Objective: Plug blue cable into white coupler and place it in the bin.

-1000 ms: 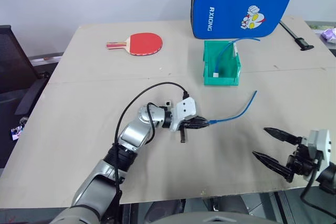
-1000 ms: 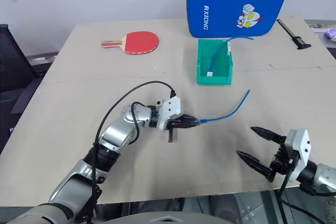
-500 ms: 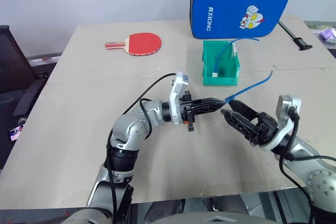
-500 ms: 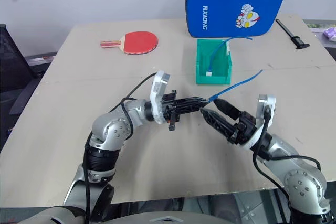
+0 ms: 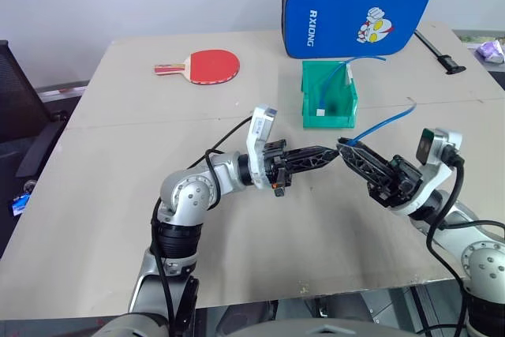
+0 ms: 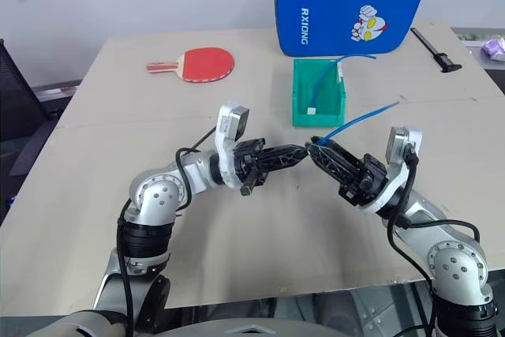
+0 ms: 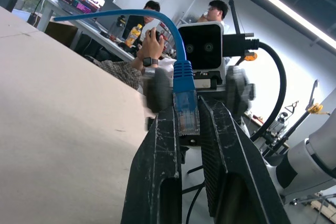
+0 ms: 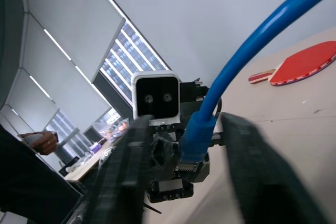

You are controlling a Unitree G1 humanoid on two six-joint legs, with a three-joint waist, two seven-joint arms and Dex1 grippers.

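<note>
The blue cable (image 5: 383,124) hangs in the air over the middle of the table. My left gripper (image 5: 334,151) is shut on its plug end, and the plug (image 7: 185,108) sits between its black fingers. My right gripper (image 5: 344,146) meets it tip to tip from the right and is closing on the cable just behind the plug (image 8: 193,145). The rest of the cable arcs up and to the right. The green bin (image 5: 330,121) stands behind the two grippers, holding another blue cable with a white end block. The white coupler is hidden.
A red paddle (image 5: 207,65) lies at the back left and a big blue case (image 5: 355,9) stands behind the bin. A black tool (image 5: 438,51) lies at the back right. A dark chair (image 5: 20,108) stands off the table's left edge.
Both hands have risen off the table and come together. The left wrist rolled with the cable in it. The right gripper came in from the lower right and is closing on the cable.
</note>
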